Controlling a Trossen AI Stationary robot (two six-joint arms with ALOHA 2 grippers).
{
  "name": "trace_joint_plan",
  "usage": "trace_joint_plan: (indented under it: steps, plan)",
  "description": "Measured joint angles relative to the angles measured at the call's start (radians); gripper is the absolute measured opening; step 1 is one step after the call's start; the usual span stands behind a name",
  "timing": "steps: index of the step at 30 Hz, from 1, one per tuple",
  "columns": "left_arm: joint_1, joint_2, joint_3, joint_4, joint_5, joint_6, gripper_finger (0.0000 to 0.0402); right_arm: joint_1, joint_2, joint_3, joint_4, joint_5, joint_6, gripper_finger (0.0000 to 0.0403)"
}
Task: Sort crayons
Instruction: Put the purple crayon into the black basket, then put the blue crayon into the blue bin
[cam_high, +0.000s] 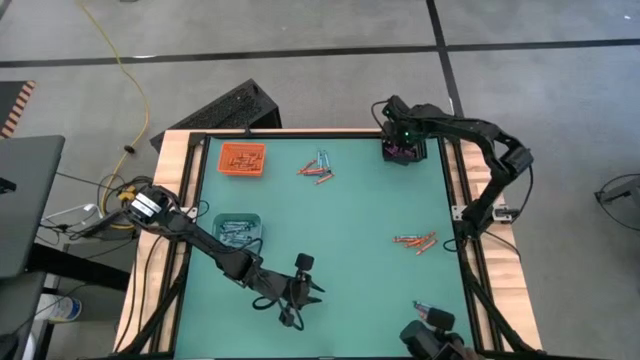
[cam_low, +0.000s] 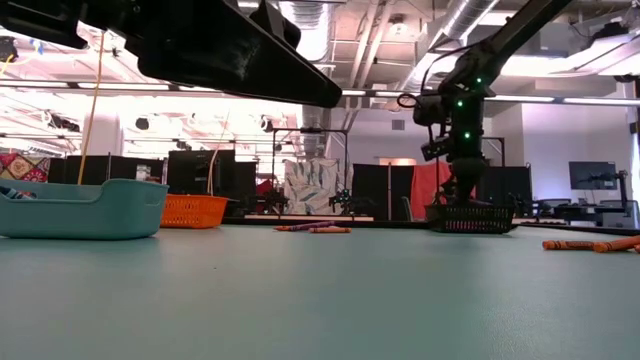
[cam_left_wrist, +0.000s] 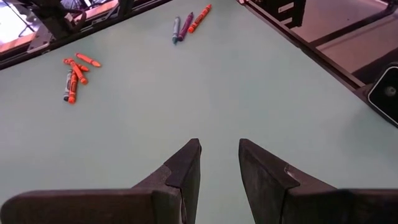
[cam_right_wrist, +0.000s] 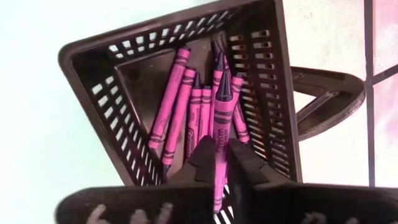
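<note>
The right gripper (cam_right_wrist: 216, 163) hangs directly over the black basket (cam_right_wrist: 255, 74) at the far corner of the surface (cam_high: 340, 230). Its two fingers pinch one purple crayon (cam_right_wrist: 219, 149), which points down into the basket. Below it lie several more purple crayons (cam_right_wrist: 186, 112) in the basket; how many is hard to count, because the fingers cover their lower ends.

The left gripper (cam_left_wrist: 219, 163) is low over the near part of the surface, fingers spread a little with nothing between them. Ahead of it, well apart, lie two loose groups: orange crayons (cam_left_wrist: 76, 71) with one grey one, and a small group (cam_left_wrist: 186, 22) of blue-grey, purple and orange.

In the high view the teal tray (cam_high: 239, 230) beside the left arm holds blue-grey crayons (cam_high: 237, 231), and the orange tray (cam_high: 241, 159) holds orange ones, too small to count. From the low view a few crayons show over the teal tray's rim, and the content of the orange tray is hidden behind its walls.
</note>
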Motion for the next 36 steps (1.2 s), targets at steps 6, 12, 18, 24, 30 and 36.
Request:
trace_joint_plan:
  steps: [6, 12, 18, 24, 30, 36]
  plan:
    - [0.0, 0.0, 0.0, 0.0, 0.0, -0.005, 0.01, 0.0, 0.0, 0.0, -0.004, 0.0, 0.022, 0.0066]
    - [0.0, 0.0, 0.0, 0.0, 0.0, -0.005, 0.01, 0.003, 0.0, 0.0, -0.004, 0.0, 0.048, 0.0098]
    - [0.0, 0.0, 0.0, 0.001, 0.0, -0.005, 0.01, 0.009, 0.0, 0.0, -0.017, 0.05, 0.081, 0.0121]
    - [0.0, 0.0, 0.0, 0.001, 0.001, -0.005, 0.01, 0.034, -0.045, 0.0, -0.063, 0.055, 0.153, 0.0122]
    - [0.0, 0.0, 0.0, 0.001, 0.001, -0.005, 0.01, 0.095, -0.162, 0.0, -0.194, 0.041, 0.33, 0.0122]
    - [0.0, 0.0, 0.0, 0.001, 0.011, 0.003, 0.01, 0.237, -0.263, -0.001, -0.395, -0.143, 0.537, 0.0122]
